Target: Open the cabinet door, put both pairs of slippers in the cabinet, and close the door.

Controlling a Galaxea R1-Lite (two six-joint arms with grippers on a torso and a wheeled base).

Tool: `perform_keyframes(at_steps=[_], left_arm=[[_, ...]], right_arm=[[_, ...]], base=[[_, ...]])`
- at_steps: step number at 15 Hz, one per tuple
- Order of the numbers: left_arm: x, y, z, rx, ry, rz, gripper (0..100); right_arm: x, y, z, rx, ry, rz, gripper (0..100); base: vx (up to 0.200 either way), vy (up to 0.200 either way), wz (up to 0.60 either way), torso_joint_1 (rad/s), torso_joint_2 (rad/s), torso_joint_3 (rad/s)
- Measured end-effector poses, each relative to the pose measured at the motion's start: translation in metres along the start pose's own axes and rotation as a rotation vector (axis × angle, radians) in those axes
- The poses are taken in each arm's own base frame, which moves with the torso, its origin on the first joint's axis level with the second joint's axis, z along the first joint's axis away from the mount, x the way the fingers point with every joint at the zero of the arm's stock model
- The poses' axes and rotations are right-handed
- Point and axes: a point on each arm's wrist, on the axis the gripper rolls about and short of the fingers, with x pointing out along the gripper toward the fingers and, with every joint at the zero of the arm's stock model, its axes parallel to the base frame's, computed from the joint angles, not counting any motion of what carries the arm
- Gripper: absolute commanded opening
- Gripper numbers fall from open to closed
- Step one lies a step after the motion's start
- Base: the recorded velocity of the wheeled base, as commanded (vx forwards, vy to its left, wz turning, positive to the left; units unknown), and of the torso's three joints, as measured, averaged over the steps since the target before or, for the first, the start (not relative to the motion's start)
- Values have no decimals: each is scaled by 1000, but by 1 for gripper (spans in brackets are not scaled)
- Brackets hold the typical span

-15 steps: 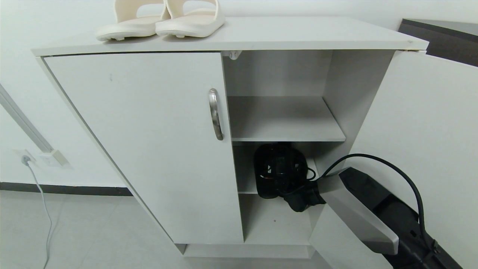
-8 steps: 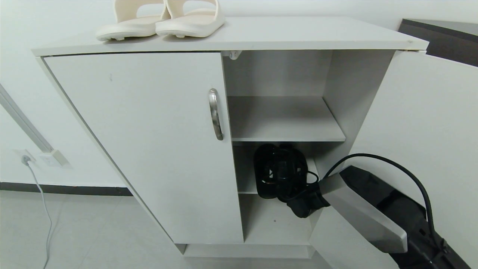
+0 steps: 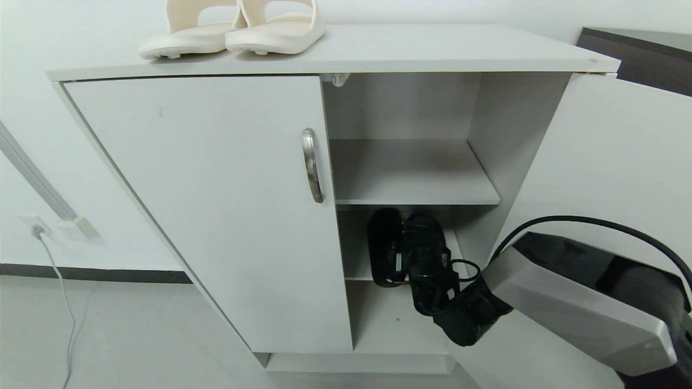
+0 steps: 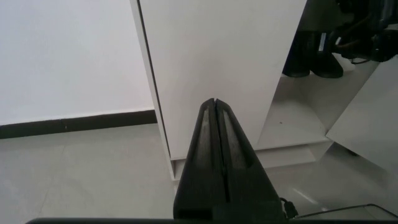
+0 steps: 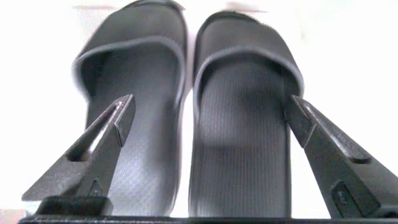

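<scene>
1. Cream slippers (image 3: 275, 32): two were counted, one pair.
2. Black slippers (image 5: 242, 124): two, one pair.
3. Cabinet (image 3: 432, 51): one.
4. Doors: two, a closed door (image 3: 205, 205) and an open door (image 3: 611, 162).
5. Door handle (image 3: 311, 165): one was noted.
6. Wall socket (image 3: 37, 229): one.

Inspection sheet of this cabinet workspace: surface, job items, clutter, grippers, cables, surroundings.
Surface: cabinet top carries the white slippers.
Job's things: black slippers on the second shelf down; right door open; left door shut.
Clutter: nothing seen.
Grippers: right gripper open, fingers either side of the black slippers; left gripper shut, facing the left door.
Cables: black cable over the right arm; grey cord from a wall socket.
Surroundings: white wall, tiled floor.
</scene>
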Motion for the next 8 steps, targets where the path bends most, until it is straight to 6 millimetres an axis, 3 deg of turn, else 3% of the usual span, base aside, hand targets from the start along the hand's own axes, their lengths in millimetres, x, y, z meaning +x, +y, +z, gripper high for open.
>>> perform_keyframes(at_steps=[8], left_arm=[[0,0,0,0,0,1,0]], right_arm=[[-93,-13,4,-4,-11,130,100]], base=[[0,0,0,0,0,0]])
